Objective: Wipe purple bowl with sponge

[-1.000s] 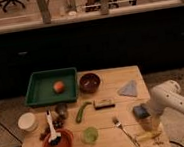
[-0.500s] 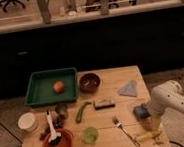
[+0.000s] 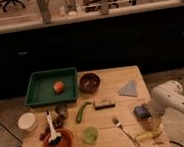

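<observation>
The purple bowl [image 3: 89, 82] stands upright at the back middle of the wooden table [image 3: 106, 121], just right of the green tray. The blue-grey sponge [image 3: 141, 112] lies near the table's right edge. My gripper [image 3: 149, 115] is at the end of the white arm [image 3: 171, 97], which comes in from the right. The gripper is low over the table, right at the sponge's right side. It is far from the bowl, to the bowl's front right.
A green tray [image 3: 37, 94] holds an orange ball [image 3: 59, 86]. Also on the table are a grey cloth [image 3: 128, 88], a dark-topped bar [image 3: 104, 103], a green vegetable [image 3: 82, 112], a green cup [image 3: 90, 135], an orange-red bowl [image 3: 58, 146], a white cup [image 3: 27, 122], a fork [image 3: 123, 128] and a yellow item [image 3: 147, 136].
</observation>
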Available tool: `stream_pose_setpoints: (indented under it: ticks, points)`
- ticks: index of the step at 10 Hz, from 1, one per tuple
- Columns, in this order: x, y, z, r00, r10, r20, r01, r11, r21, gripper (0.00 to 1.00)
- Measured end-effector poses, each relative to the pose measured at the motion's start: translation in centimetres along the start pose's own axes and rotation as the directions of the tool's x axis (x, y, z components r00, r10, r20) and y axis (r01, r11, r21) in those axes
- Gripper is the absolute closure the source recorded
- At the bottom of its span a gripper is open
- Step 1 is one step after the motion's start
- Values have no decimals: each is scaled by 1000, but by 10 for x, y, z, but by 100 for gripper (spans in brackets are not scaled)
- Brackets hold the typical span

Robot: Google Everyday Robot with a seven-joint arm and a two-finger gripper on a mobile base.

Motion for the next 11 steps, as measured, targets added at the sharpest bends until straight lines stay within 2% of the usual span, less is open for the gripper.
stream_pose_setpoints:
  ticks: [2,7,8,10,11]
  points:
    - [-1,-1,-4,999,-35,1,35,999,-17,20]
    - [-5,-5,-6,998,-60,5,60,998,-36,20]
    - [-7,-6,-5,998,-65,3,65,997,-38,23]
    - [-8,-7,-6,998,-67,-3,67,997,-33,38]
    - [-9,-7,-6,998,-68,-6,68,997,-34,51]
